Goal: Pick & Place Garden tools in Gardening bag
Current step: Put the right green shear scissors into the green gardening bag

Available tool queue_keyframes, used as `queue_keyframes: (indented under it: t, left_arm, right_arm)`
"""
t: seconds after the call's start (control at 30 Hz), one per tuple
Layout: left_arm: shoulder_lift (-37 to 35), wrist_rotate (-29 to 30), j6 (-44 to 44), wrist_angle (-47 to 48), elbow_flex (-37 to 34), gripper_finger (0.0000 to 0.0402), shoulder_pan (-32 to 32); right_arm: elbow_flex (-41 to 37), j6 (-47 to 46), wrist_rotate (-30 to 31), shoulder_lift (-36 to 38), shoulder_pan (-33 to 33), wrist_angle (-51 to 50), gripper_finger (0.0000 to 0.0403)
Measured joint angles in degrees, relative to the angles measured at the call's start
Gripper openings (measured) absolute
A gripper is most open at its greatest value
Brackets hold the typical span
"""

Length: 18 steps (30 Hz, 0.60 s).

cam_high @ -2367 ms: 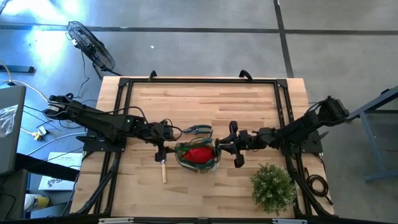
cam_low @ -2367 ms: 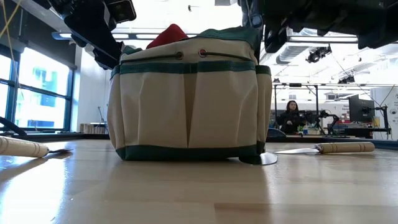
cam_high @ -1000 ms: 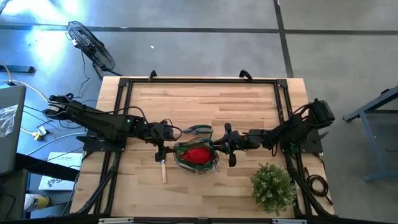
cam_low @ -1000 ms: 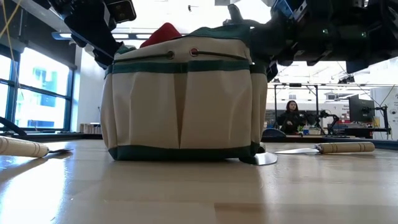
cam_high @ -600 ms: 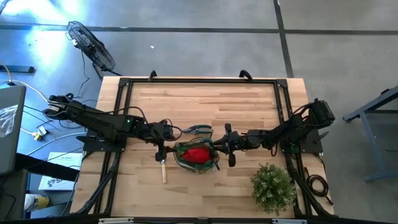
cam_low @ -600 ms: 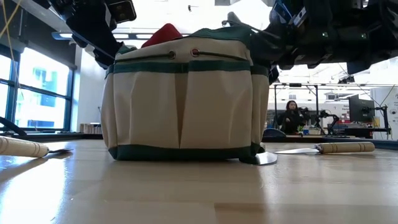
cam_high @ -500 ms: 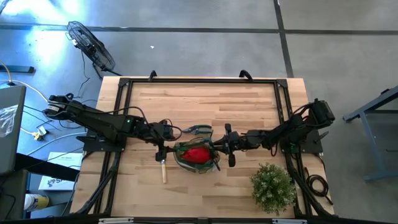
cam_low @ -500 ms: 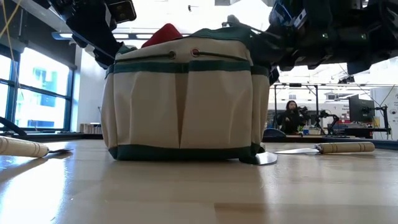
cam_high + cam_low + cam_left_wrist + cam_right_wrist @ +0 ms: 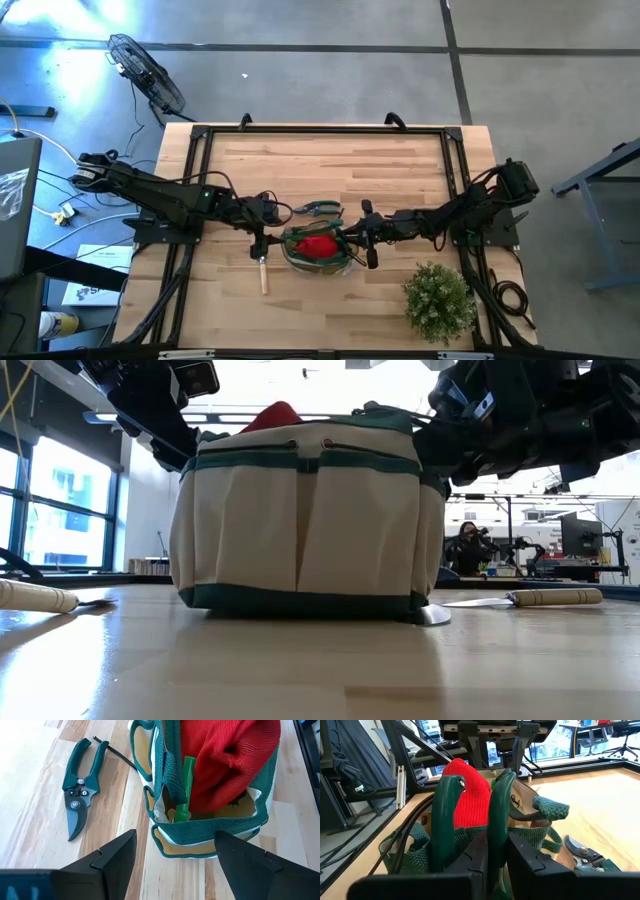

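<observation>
The gardening bag [image 9: 310, 530], cream with green trim, stands at the table's middle with a red glove [image 9: 225, 765] bulging out of its top. A tool with two smooth green arms [image 9: 445, 820] stands in the bag, and my right gripper [image 9: 496, 840] is shut on it at the bag's right rim. My left gripper [image 9: 175, 840] hangs open just left of the bag's rim [image 9: 210, 825], touching nothing. Pruning shears [image 9: 320, 209] lie flat behind the bag. One wooden-handled trowel [image 9: 263, 272] lies to the bag's left; another [image 9: 540, 598] lies to its right. My right gripper pinches one of the tool's green arms [image 9: 499, 820] between its two fingers [image 9: 479, 860]. It comes nearly level from the table's right side, over the bag's rim. The tool stands upright, its lower end hidden inside the bag.
A bushy potted plant [image 9: 438, 298] stands near the table's front right corner. A black frame [image 9: 320, 130] runs round the tabletop. Bare wood lies behind and in front of the bag.
My right gripper has tipped at the wrist and come down with the green tool. The bag has rocked a little but stands in about the same place.
</observation>
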State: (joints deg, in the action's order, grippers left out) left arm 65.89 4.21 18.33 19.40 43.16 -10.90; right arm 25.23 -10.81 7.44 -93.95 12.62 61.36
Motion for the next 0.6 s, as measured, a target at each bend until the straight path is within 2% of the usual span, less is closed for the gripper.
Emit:
queue_keyframes:
  t: [0.17, 0.37, 0.6]
  left_arm:
    - [0.0, 0.0, 0.0, 0.0, 0.0, 0.0260, 0.0]
    - [0.0, 0.0, 0.0, 0.0, 0.0, 0.0260, 0.0]
    - [0.0, -0.2, 0.0, 0.0, 0.0, 0.0260, 0.0]
  right_arm:
    - [0.0, -0.1, 0.0, 0.0, 0.0, -0.2, 0.0036]
    - [-0.2, -1.0, -0.3, -0.1, 0.0, -1.3, 0.0077]
    - [-0.2, -1.0, -0.3, -0.1, 0.0, -1.1, 0.0087]
